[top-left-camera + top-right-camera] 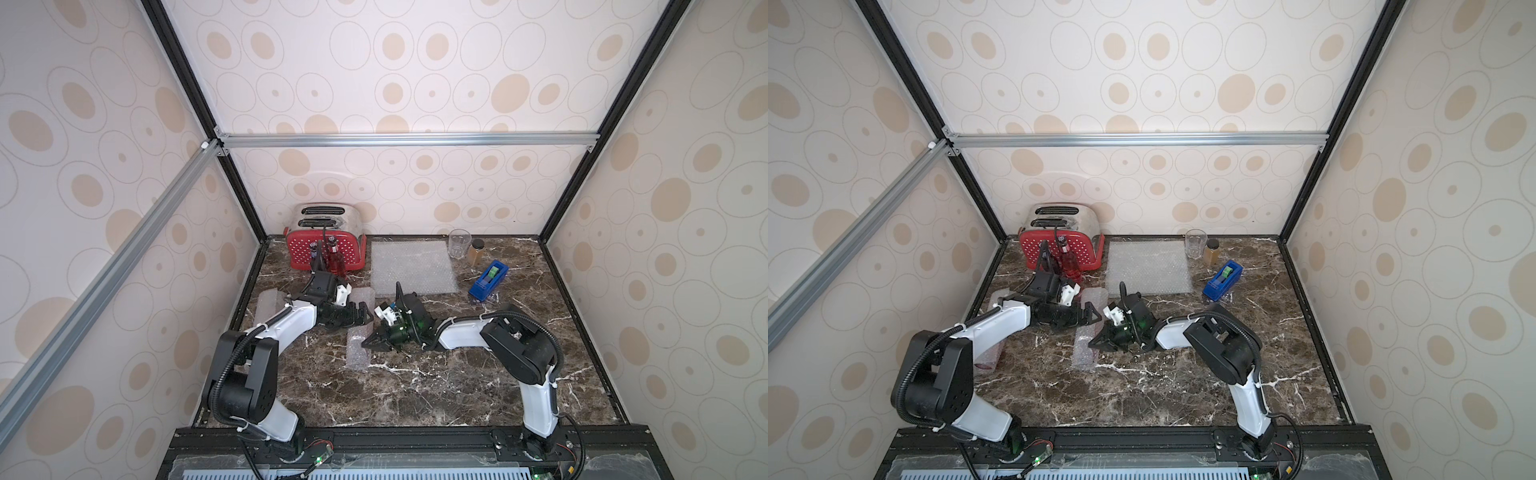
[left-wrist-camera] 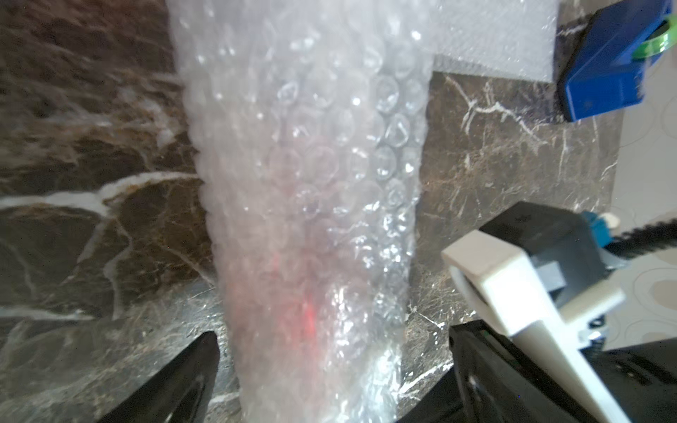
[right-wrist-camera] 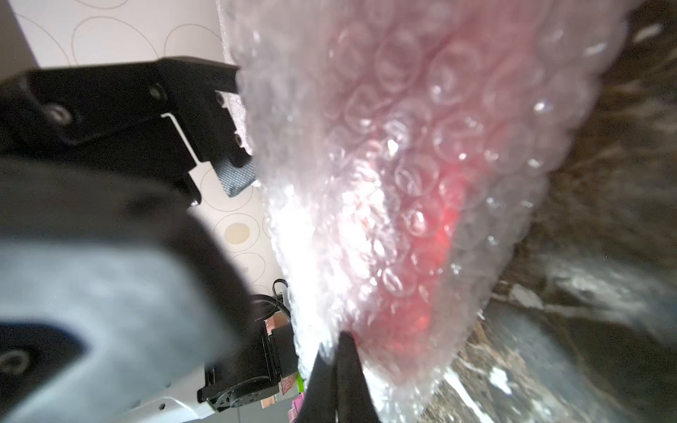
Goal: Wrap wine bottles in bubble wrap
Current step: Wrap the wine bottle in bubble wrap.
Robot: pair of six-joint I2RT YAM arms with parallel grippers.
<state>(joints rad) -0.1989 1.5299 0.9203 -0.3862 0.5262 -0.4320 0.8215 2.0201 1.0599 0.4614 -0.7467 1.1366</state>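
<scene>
Release calls for wide-open, empty left fingers point(image 2: 183, 384) lifting off the wrapped bottle point(image 2: 304, 183) between them while closed right fingers point(image 3: 344, 370) pin its bubble wrap point(image 3: 421, 128).

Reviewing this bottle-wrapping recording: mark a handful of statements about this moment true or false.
1. The left gripper is open, its fingers either side of the bubble-wrapped red-liquid bottle. True.
2. The blue plastic tape dispenser stands against the toaster. False: the blue plastic tape dispenser sits near the short amber jar.
3. A red-filled glass bottle and a purple-filled glass bottle stand unwrapped before the red and chrome toaster. True.
4. The right gripper is wide open. False: the right gripper is shut, its tip at the wrapped bottle.
5. A bottle lies on the flat bubble-wrap sheet. False: the flat square bubble-wrap sheet lies bare.
</scene>
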